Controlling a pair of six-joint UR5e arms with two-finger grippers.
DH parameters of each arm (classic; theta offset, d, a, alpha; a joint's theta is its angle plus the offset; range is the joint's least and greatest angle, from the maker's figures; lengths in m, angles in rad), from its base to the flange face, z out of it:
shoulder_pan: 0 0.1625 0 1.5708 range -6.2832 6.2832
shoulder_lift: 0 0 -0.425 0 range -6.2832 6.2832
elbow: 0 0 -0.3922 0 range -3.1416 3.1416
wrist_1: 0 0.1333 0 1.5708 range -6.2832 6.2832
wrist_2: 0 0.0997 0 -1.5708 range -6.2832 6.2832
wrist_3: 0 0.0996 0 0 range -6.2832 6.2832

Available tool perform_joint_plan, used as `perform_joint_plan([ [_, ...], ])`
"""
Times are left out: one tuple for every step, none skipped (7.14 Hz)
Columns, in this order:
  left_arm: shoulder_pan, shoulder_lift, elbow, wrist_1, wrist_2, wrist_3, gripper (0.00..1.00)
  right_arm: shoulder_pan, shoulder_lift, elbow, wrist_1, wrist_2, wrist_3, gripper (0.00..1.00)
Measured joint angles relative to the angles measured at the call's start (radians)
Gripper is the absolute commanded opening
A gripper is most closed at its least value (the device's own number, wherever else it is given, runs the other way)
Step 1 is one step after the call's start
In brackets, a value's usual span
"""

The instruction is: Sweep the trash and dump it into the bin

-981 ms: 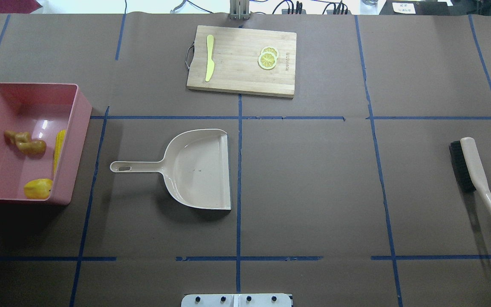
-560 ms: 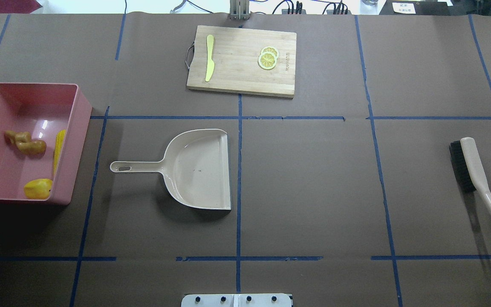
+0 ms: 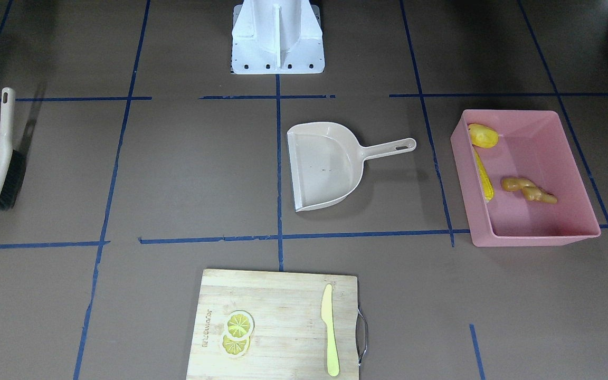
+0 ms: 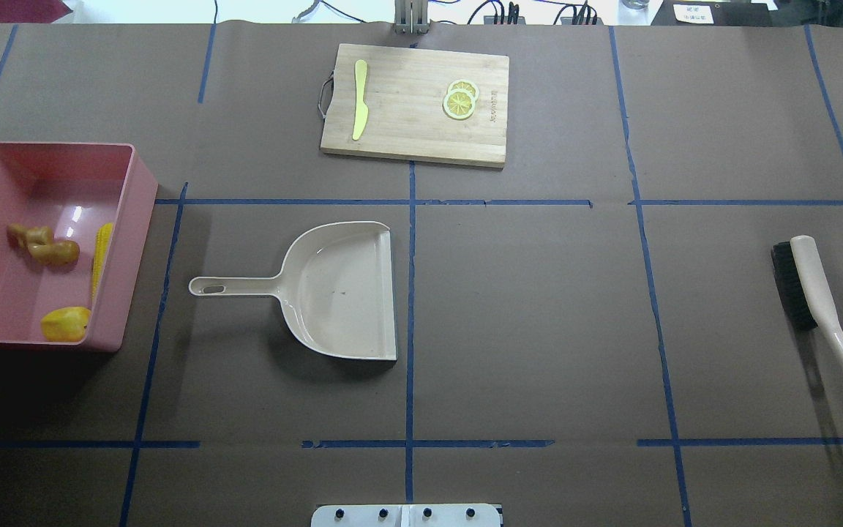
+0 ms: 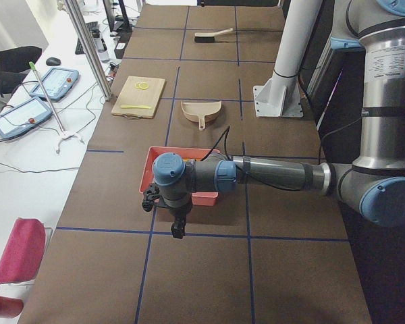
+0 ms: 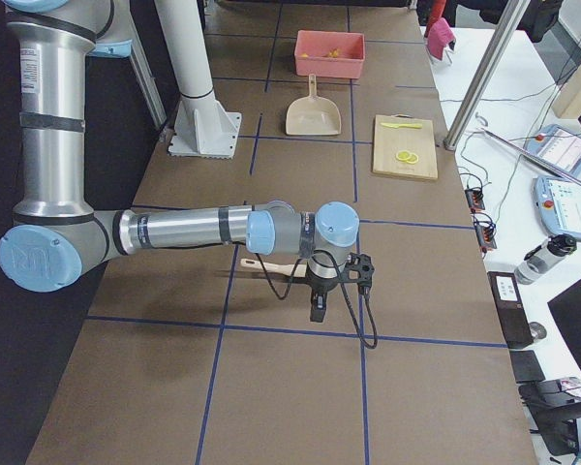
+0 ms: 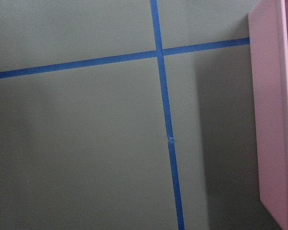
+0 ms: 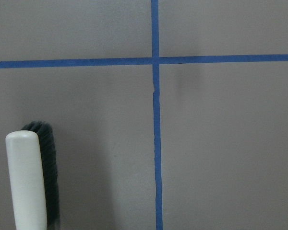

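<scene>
The pink bin (image 4: 140, 241) stands at the table's left side and shows in the front view (image 3: 536, 240). In it lie the corn cob (image 4: 102, 252), the yellow potato-like lump (image 4: 65, 323) and the tan ginger root (image 4: 45, 245). The beige dustpan (image 4: 341, 293) lies empty on the table. The left gripper (image 5: 178, 228) hangs over the table beside the bin's end, seen only in the exterior left view. The right gripper (image 6: 316, 312) hangs by the brush (image 6: 271, 268), seen only in the exterior right view. I cannot tell whether either is open or shut.
The brush (image 4: 817, 300) lies at the table's right side and its head shows in the right wrist view (image 8: 31, 182). A wooden cutting board (image 4: 414, 106) at the far middle carries a pale yellow-green knife (image 4: 359, 99) and lemon slices (image 4: 459, 100).
</scene>
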Motion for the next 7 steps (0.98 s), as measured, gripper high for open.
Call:
perform_joint_plan([
  [0.0,0.0,0.0,0.0,-0.001,-0.001,1.0,0.003,0.003,-0.001,0.0,0.001,0.002,1.0],
  [0.0,-0.001,0.002,0.001,-0.001,-0.003,1.0,0.004,0.005,-0.006,0.0,0.001,0.002,1.0],
  [0.001,-0.002,0.006,0.003,-0.001,-0.005,1.0,0.004,0.013,-0.013,0.0,0.001,0.002,1.0],
  [0.001,-0.002,0.019,0.004,-0.004,-0.006,1.0,0.004,0.024,-0.018,-0.001,0.002,0.003,1.0],
  [0.001,-0.004,0.041,0.005,-0.011,-0.012,1.0,0.004,0.032,-0.02,-0.001,0.002,0.005,1.0],
  [0.0,-0.005,0.054,0.006,-0.019,-0.022,1.0,0.004,0.04,-0.021,0.0,0.002,0.006,1.0],
  [0.0,-0.005,0.061,0.005,-0.036,-0.04,1.0,0.004,0.047,-0.022,0.0,0.002,0.013,1.0],
])
